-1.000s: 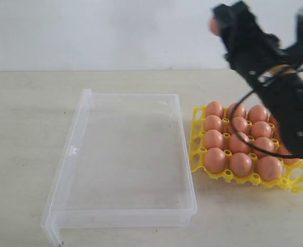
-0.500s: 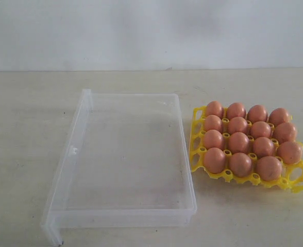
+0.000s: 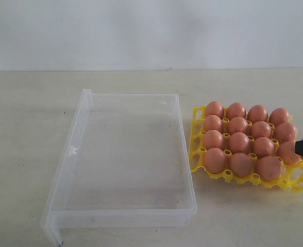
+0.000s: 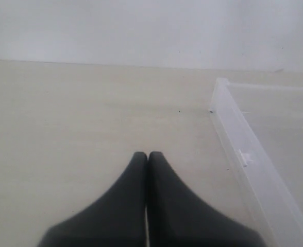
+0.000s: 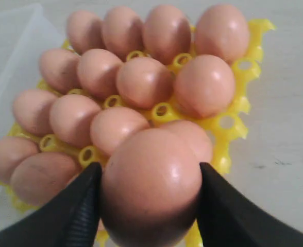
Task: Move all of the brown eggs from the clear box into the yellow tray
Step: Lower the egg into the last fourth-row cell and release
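I've got one brown egg [image 5: 151, 180] squeezed in the R jaws, right by the right edge of the yellow tray [image 3: 197, 154] — the other brown eggs [image 3: 239, 141] sit in its cups. L jaws are pressed tight together, over the counter [image 4: 64, 128] beside the clear box [image 3: 69, 154].

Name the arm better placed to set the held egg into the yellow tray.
Right. The right gripper holds a brown egg by the yellow tray; the left gripper sits shut outside the clear box.
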Robot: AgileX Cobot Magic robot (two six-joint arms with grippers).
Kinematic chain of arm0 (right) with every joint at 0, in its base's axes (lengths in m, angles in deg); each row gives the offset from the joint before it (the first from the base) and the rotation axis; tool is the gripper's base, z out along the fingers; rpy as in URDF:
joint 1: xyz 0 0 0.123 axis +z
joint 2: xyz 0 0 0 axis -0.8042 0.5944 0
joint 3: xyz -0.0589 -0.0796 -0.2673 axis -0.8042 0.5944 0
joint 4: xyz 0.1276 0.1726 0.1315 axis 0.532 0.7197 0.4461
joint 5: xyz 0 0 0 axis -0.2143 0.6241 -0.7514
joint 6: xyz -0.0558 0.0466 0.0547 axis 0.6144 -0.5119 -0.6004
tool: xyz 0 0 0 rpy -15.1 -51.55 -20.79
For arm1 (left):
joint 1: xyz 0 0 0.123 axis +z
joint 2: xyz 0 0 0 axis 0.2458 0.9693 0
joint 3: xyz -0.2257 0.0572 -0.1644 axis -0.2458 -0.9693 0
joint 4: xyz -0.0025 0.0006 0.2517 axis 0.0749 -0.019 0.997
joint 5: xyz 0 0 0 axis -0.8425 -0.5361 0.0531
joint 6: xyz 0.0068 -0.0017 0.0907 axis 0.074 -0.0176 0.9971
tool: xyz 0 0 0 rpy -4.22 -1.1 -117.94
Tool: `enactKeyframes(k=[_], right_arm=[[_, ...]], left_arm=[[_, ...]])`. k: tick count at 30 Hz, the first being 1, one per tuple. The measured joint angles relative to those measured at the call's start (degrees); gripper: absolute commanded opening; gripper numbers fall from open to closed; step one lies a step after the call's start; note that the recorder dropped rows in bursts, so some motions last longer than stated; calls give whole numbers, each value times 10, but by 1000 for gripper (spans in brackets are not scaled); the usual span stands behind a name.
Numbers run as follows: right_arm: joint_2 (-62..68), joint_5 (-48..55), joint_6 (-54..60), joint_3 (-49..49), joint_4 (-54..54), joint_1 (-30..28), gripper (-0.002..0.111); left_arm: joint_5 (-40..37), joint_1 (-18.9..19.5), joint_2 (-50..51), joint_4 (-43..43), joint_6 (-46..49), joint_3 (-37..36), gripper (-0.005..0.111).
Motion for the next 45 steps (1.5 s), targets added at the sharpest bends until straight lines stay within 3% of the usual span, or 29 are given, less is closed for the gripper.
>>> enactKeyframes(k=[8,16,33,36,42,45], right_arm=[[0,23,0,0,1,9,0],[0,50,-5,-14,-70,39,0],[46,32,16,-17,-55,39,1],[46,31,16,-17,-54,39,12],[46,31,16,-17,-42,39,48],[46,38,16,-17,-33,39,58]], left_arm=[[0,0,0,2,0,0,-4],[0,0,0,2,0,0,-4],[0,0,0,2,0,0,-4],[0,0,0,2,0,0,-4],[0,0,0,2,0,0,-4],[0,0,0,2,0,0,-4]])
